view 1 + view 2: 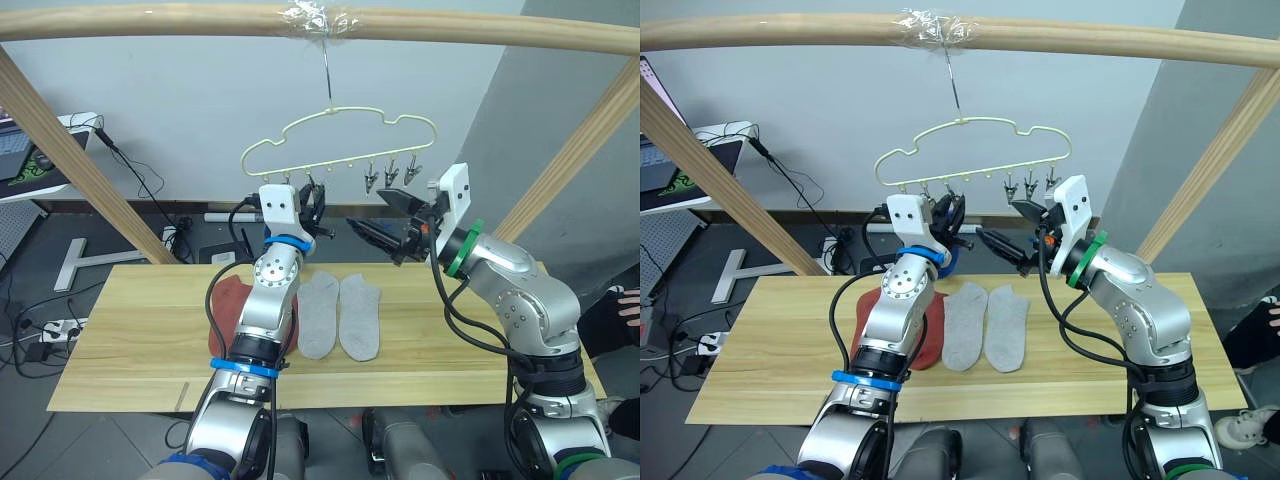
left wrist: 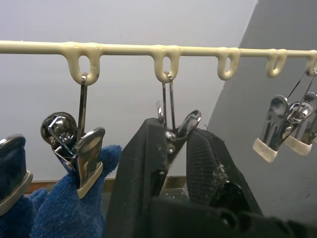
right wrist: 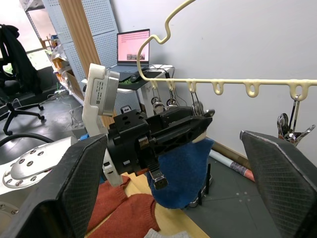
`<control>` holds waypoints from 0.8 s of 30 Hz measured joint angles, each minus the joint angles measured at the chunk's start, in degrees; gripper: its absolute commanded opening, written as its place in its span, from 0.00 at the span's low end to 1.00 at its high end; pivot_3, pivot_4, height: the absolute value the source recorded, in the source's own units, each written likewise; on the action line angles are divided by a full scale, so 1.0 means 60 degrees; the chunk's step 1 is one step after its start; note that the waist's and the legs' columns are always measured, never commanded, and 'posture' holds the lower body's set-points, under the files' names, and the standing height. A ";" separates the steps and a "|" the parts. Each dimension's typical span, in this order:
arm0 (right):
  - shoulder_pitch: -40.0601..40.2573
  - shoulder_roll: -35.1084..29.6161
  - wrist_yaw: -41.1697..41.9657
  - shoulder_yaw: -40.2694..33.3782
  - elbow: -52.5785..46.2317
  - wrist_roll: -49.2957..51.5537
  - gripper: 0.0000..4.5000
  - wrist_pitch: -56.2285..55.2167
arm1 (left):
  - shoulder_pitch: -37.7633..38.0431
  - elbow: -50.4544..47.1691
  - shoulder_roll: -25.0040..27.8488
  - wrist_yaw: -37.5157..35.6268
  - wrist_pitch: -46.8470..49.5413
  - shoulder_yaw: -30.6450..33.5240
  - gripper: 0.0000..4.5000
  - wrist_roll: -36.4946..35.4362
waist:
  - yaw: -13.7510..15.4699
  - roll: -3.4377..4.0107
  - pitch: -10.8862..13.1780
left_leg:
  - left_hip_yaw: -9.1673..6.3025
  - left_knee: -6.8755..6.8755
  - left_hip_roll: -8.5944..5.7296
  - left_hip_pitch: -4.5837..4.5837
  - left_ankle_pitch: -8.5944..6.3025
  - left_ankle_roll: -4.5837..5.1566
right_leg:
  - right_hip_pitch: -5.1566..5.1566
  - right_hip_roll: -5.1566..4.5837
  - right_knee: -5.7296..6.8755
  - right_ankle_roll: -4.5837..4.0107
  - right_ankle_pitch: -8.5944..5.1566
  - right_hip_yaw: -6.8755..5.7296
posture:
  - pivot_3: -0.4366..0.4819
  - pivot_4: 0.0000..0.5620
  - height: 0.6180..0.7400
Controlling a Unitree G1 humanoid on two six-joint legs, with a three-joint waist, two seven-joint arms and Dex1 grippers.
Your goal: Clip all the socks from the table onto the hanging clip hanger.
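The clip hanger (image 1: pixel 335 135) hangs by its hook from the taped middle of the wooden pole (image 1: pixel 150 22), so its lower bar with the clips comes to the height your arms can reach. In the left wrist view a blue sock (image 2: pixel 74 198) already hangs from the first metal clip (image 2: pixel 84 148), and a second piece of blue fabric shows at the edge beside it. The next clip (image 2: pixel 171 124) sits between the two black fingers of your left gripper (image 1: pixel 313 205), which is closed on it; I judge that you squeeze its levers so that its mouth opens for a sock. This is why the left arm reaches forward over the table (image 1: pixel 130 350), with the wrist just under the bar. Your right gripper (image 1: pixel 392 215) is spread wide open and holds nothing; the right arm is bent at the elbow, and the gripper points sideways toward the left one, just beside the three free clips (image 1: pixel 392 172) at the right part of the bar. On the table, two light grey socks (image 1: pixel 340 315) lie flat side by side, and the rust-red socks (image 1: pixel 235 300) lie next to them, partly hidden behind your left arm. So four socks are still to clip, and your right gripper needs one before the open clip is useful.
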 measured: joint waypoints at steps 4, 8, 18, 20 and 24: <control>0.0000 0.0001 -0.0014 -0.0001 0.0000 0.0004 1.00 0.0000 | -0.0013 0.0000 -0.0001 0.0079 0.0002 0.0000 0.26 0.0021 | -0.0001 0.0000 0.0000 | 0.0000 0.0000 0.0000 0.0000 0.0000 0.0000 | 0.0000 0.0000 -0.0001 0.0003 -0.0002 0.0000 | 0.40 0.35 1.00; 0.0000 0.0002 -0.0042 -0.0002 0.0000 0.0007 1.00 0.0002 | -0.0015 0.0000 0.0008 0.0093 0.0003 -0.0001 0.26 0.0041 | 0.0000 0.0000 0.0000 | 0.0000 0.0000 0.0000 0.0000 0.0000 0.0000 | 0.0000 0.0000 0.0000 0.0004 -0.0002 -0.0001 | 0.40 0.36 1.00; 0.0000 0.0003 -0.0159 -0.0004 0.0000 0.0018 1.00 0.0003 | -0.0017 0.0000 0.0106 0.0107 -0.0001 -0.0020 0.26 0.0226 | -0.0001 0.0000 0.0000 | -0.0001 0.0000 0.0000 -0.0001 0.0000 0.0000 | 0.0000 0.0000 -0.0001 0.0005 -0.0003 -0.0001 | 0.40 0.36 1.00; 0.0000 0.0003 -0.0164 -0.0004 0.0000 0.0018 1.00 0.0003 | -0.0018 0.0000 0.0103 0.0101 -0.0009 -0.0018 0.26 0.0225 | -0.0001 0.0000 0.0000 | -0.0001 0.0000 0.0001 -0.0001 0.0000 0.0000 | 0.0000 0.0000 -0.0001 0.0005 -0.0003 -0.0002 | 0.40 0.36 1.00; 0.0000 0.0002 -0.0170 -0.0005 0.0000 0.0018 1.00 0.0003 | -0.0068 0.0001 0.0086 0.0094 -0.0182 -0.0041 0.26 0.0225 | -0.0001 0.0000 0.0000 | -0.0001 0.0000 0.0000 -0.0001 0.0000 0.0000 | 0.0000 0.0000 -0.0002 0.0006 -0.0004 -0.0001 | 0.40 0.36 1.00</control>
